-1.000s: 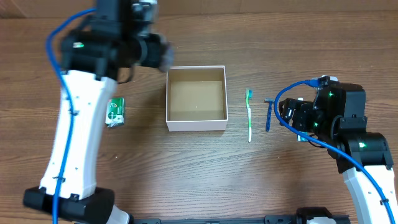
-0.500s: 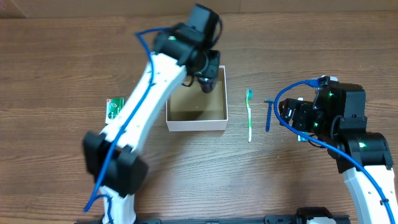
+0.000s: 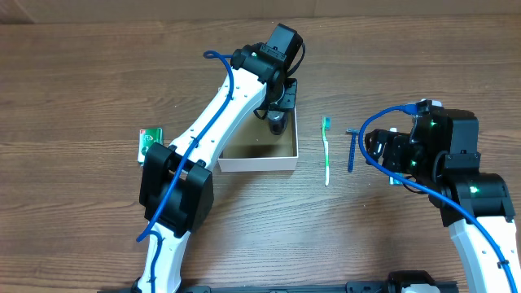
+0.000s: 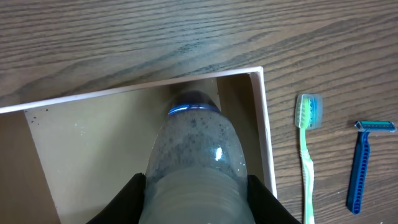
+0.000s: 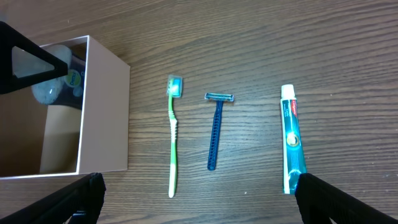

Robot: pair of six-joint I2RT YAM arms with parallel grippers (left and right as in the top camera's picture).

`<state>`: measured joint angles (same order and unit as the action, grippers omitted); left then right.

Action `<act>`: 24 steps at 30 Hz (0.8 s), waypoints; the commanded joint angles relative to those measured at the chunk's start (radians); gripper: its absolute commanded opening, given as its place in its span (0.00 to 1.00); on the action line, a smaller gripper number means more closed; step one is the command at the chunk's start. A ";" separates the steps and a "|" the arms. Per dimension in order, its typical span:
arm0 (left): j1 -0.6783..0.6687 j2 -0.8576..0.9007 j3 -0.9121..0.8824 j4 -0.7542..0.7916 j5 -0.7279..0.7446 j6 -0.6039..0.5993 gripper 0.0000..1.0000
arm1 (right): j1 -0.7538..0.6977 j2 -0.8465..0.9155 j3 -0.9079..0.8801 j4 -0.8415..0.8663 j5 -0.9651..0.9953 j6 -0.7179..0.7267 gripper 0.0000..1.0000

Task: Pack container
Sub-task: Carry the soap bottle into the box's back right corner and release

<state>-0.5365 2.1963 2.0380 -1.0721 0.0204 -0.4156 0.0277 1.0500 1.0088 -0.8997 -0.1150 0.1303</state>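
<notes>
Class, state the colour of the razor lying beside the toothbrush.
The razor is blue, with a lighter teal head. It shows best in the right wrist view.

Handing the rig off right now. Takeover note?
Left end effector: shut on the clear bottle, cap-down in the container's far right corner; not released.
Right end effector: open, empty, above the toothbrush, razor and toothpaste on the table right of the container.
Green packet: on the table, left of the container.
Done: nothing released inside.
Left: release the bottle, pack the other four.
</notes>
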 commanded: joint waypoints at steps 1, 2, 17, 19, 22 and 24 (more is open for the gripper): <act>-0.001 -0.008 0.019 0.010 0.005 -0.018 0.77 | 0.003 -0.005 0.034 0.004 0.009 0.002 1.00; -0.001 -0.008 0.019 0.010 0.006 -0.018 0.91 | 0.003 -0.005 0.034 0.004 0.009 0.002 1.00; 0.015 -0.243 0.050 -0.220 -0.083 0.034 1.00 | 0.003 -0.005 0.034 0.003 0.009 0.002 1.00; 0.042 -0.317 0.050 -0.248 -0.138 0.034 1.00 | 0.003 -0.005 0.034 0.003 0.009 0.002 1.00; 0.131 -0.409 0.049 -0.296 -0.178 0.055 1.00 | 0.003 -0.005 0.034 0.003 0.009 0.001 1.00; 0.214 -0.439 0.049 -0.338 -0.181 0.101 1.00 | 0.003 -0.005 0.034 0.003 0.009 0.001 1.00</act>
<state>-0.4656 1.8561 2.0586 -1.3609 -0.0750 -0.3908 0.0277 1.0500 1.0092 -0.9012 -0.1146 0.1303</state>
